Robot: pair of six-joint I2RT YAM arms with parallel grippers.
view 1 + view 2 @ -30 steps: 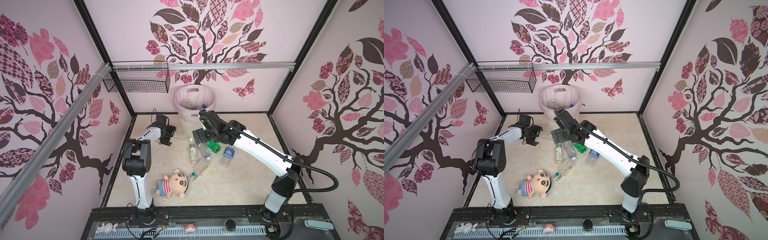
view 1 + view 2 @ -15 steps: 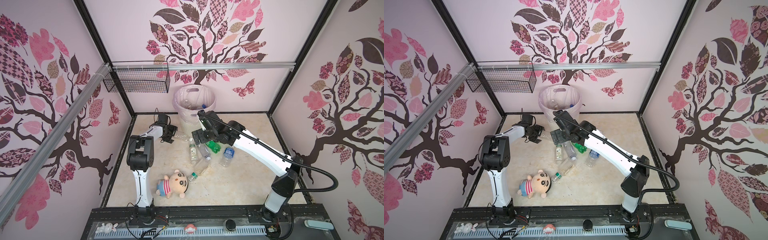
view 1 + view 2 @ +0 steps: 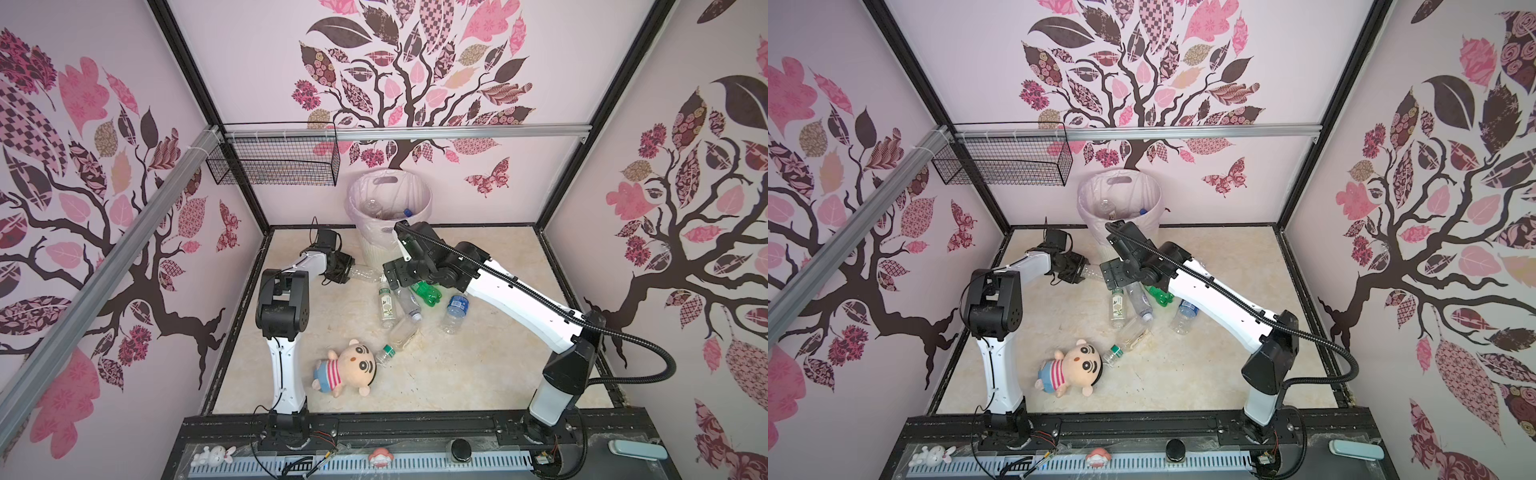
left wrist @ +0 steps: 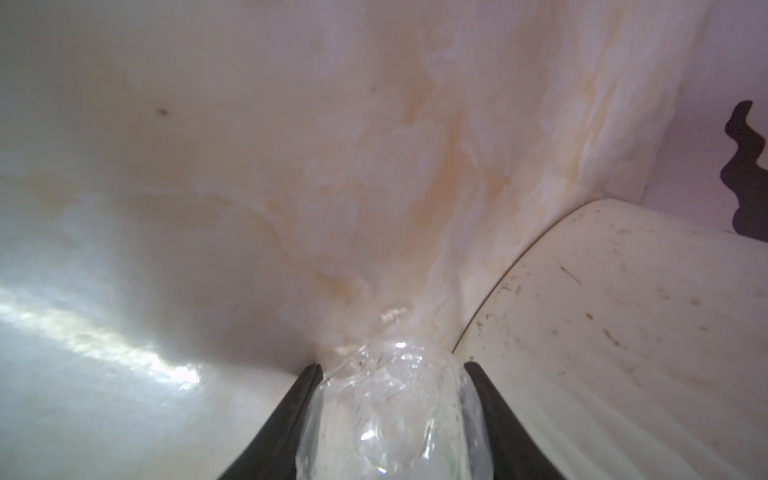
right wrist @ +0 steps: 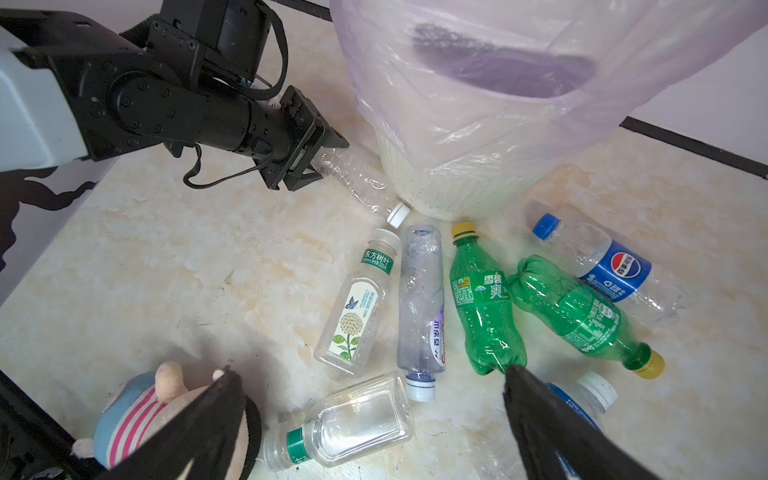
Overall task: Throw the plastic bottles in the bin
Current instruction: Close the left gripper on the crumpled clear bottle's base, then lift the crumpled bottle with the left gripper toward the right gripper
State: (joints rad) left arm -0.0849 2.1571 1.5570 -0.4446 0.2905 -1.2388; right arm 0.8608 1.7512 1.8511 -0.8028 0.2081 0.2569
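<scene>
A clear plastic bottle [image 4: 390, 407] lies on the floor against the foot of the bin [image 4: 623, 332]. My left gripper [image 3: 347, 272] is closing on its base, a finger to each side. The cream bin [image 3: 374, 245], lined with a pink bag, stands at the back wall and holds some bottles [image 3: 374, 205]. My right gripper [image 5: 372, 374] hangs open above a pile of several bottles: two green ones [image 5: 482, 303], a tea bottle [image 5: 357, 307], a blue-label one [image 5: 611, 270] and a square clear one [image 5: 353, 419]. In both top views it [image 3: 1113, 276] hovers by the bin's front.
A plush doll [image 3: 349, 368] in a striped shirt lies near the front, beside the square bottle. A black wire basket [image 3: 274, 164] hangs on the back wall left of the bin. Patterned walls and a black frame close the floor in.
The left gripper reached right to the bin's foot and began closing on the clear bottle's base. The right arm barely moved.
</scene>
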